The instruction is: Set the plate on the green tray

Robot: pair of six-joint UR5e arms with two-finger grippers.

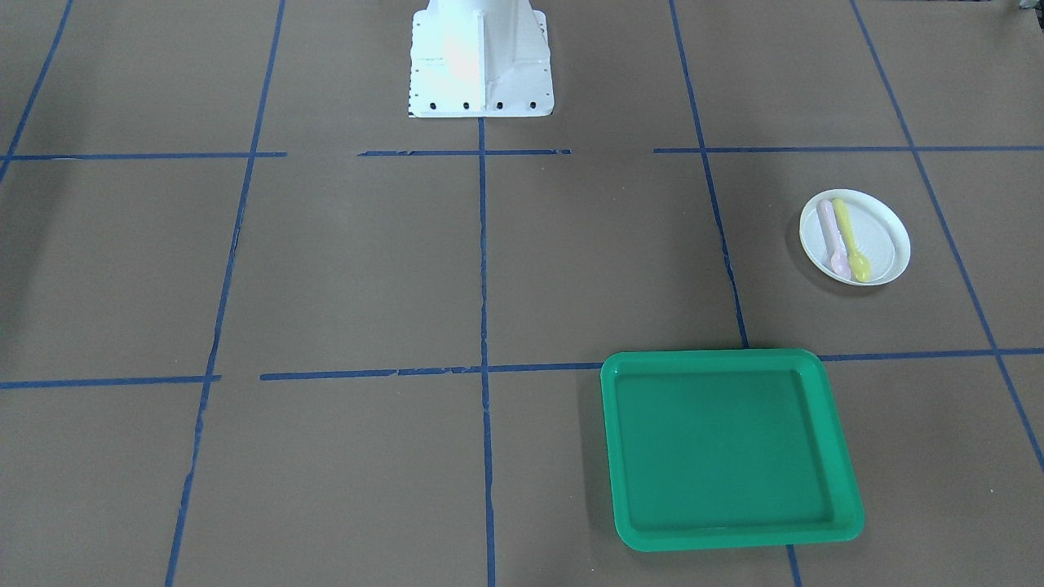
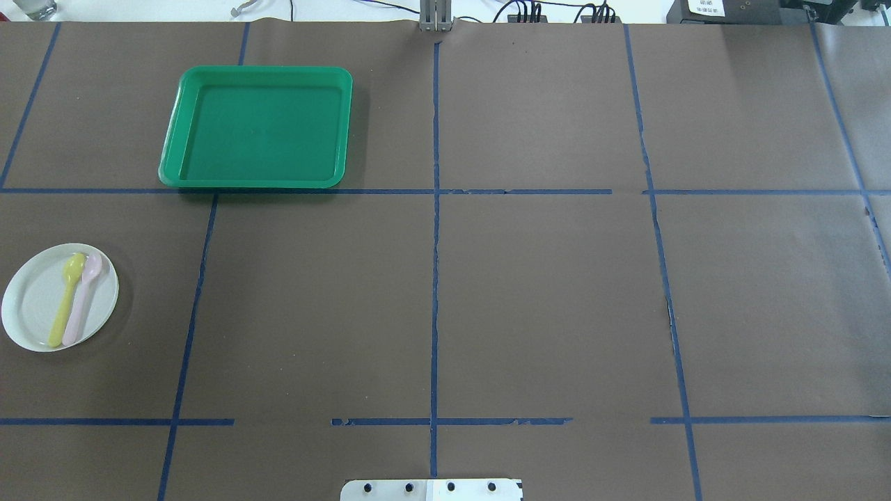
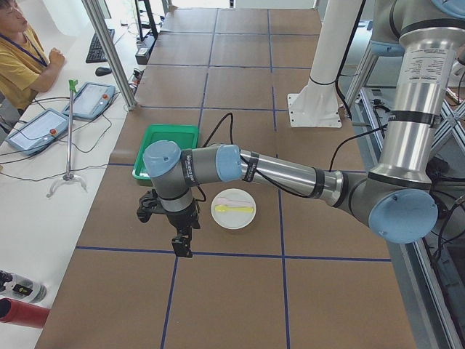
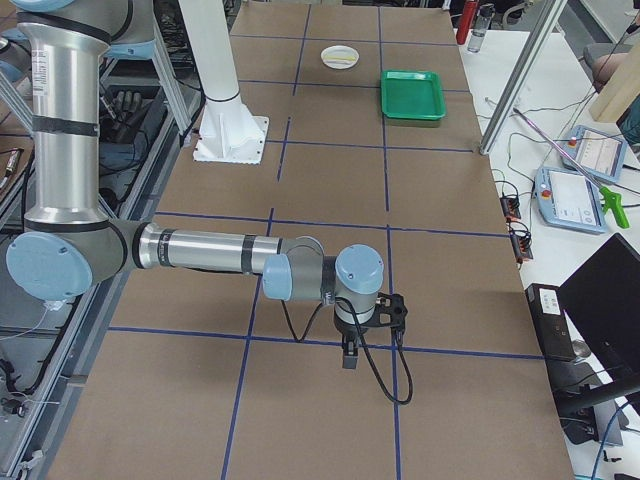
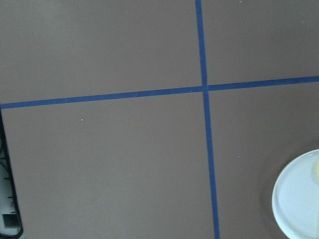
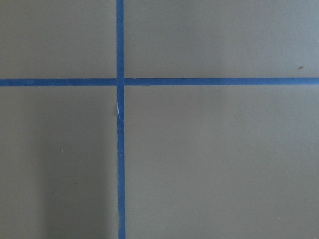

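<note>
Near left gripper: plate, not touching | green tray farther off

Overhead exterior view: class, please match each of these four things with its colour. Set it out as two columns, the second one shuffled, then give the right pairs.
Things:
1. tray
2. plate
3. tape lines
4. table cover

Colours:
A. blue
B. brown
C. green
D. white

Pairs: 1-C, 2-D, 3-A, 4-B
</note>
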